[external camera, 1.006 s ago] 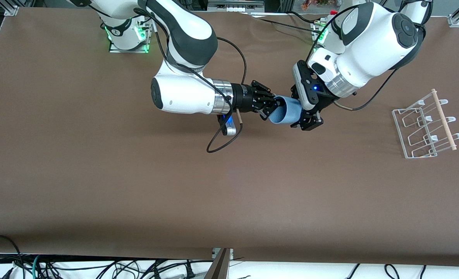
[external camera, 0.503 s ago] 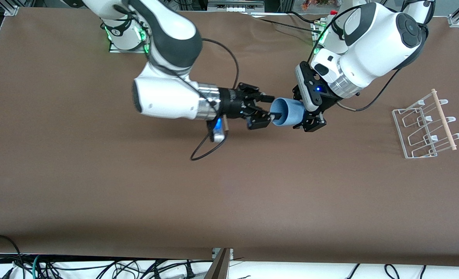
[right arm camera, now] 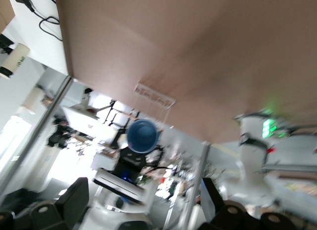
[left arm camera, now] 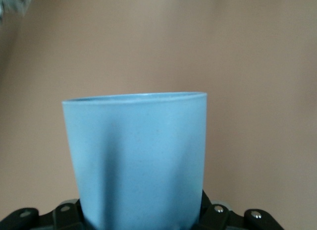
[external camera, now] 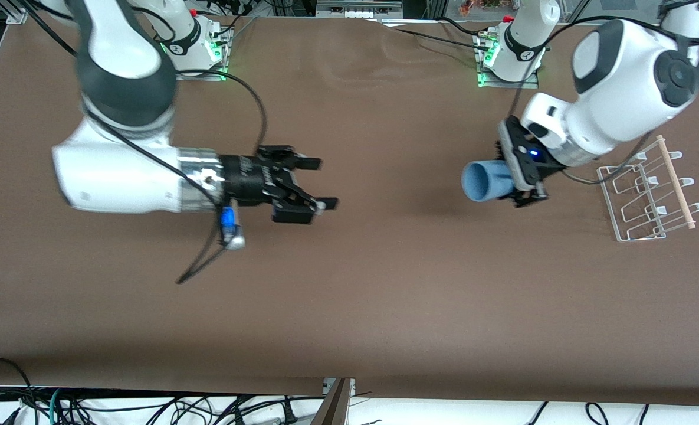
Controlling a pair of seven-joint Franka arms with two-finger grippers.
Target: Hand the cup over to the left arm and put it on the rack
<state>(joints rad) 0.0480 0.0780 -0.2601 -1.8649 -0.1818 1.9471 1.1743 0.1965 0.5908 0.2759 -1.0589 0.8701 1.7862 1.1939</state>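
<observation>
No writing can be read on the cup (external camera: 483,180), which the left gripper (external camera: 523,184) clamps by its base, held sideways in the air above the table (external camera: 384,295) beside the rack (external camera: 650,195). The right gripper (external camera: 317,186) hangs empty with fingers spread wide, well apart from the cup; a black cable (external camera: 196,268) loops beneath its wrist.

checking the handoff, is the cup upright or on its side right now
On its side: the cup is held level in the left claw, open mouth facing the right arm's end of the table.
</observation>
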